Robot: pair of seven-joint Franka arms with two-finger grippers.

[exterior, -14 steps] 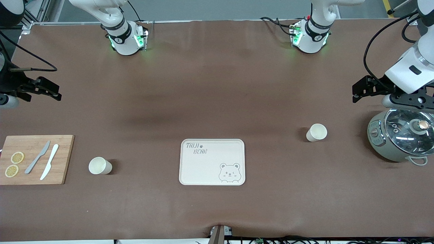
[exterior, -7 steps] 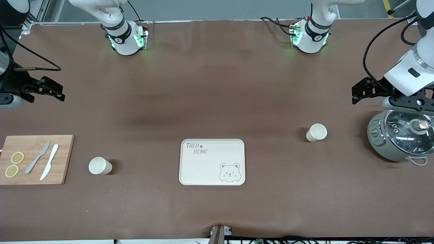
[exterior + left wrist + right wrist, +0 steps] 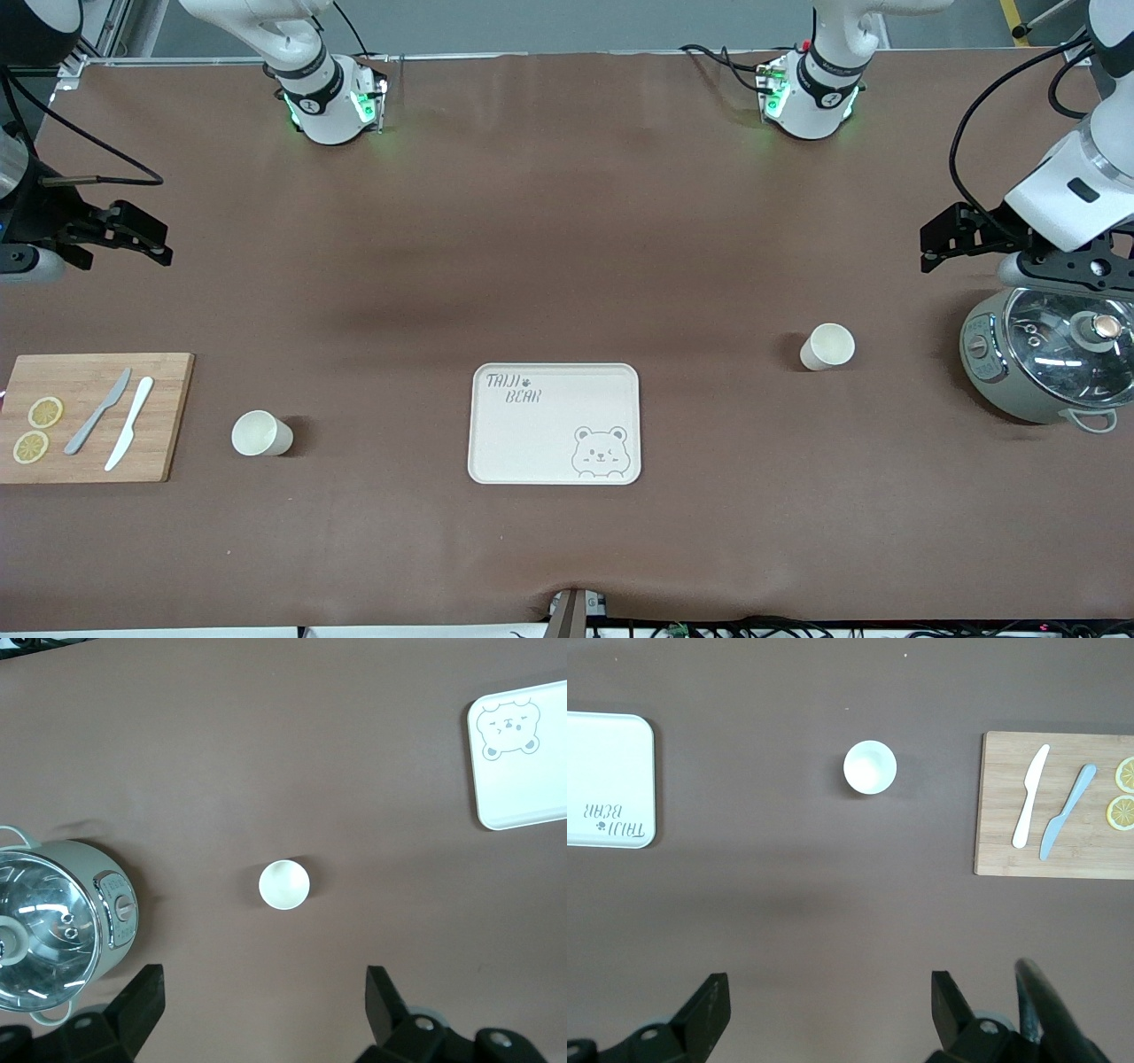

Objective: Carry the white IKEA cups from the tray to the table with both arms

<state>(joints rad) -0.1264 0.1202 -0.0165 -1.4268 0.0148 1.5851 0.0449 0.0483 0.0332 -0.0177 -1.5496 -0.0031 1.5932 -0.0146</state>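
Two cream-white cups stand upright on the brown table. One cup [image 3: 828,346] is toward the left arm's end, beside the cooker; it also shows in the left wrist view [image 3: 284,885]. The other cup [image 3: 260,434] stands between the cutting board and the beige tray [image 3: 554,372]; it also shows in the right wrist view [image 3: 870,767]. My left gripper [image 3: 941,237] is open and empty, high over bare table. My right gripper [image 3: 142,239] is open and empty, high over bare table at the right arm's end. Their fingers [image 3: 142,1001] [image 3: 706,1010] frame bare table.
A grey cooker with a glass lid [image 3: 1045,353] stands at the left arm's end. A wooden cutting board [image 3: 89,443] with two knives and two lemon slices lies at the right arm's end. The tray carries a bear drawing.
My right gripper has moved a little toward the table's middle. My left gripper has barely shifted. The cups and tray have not moved.
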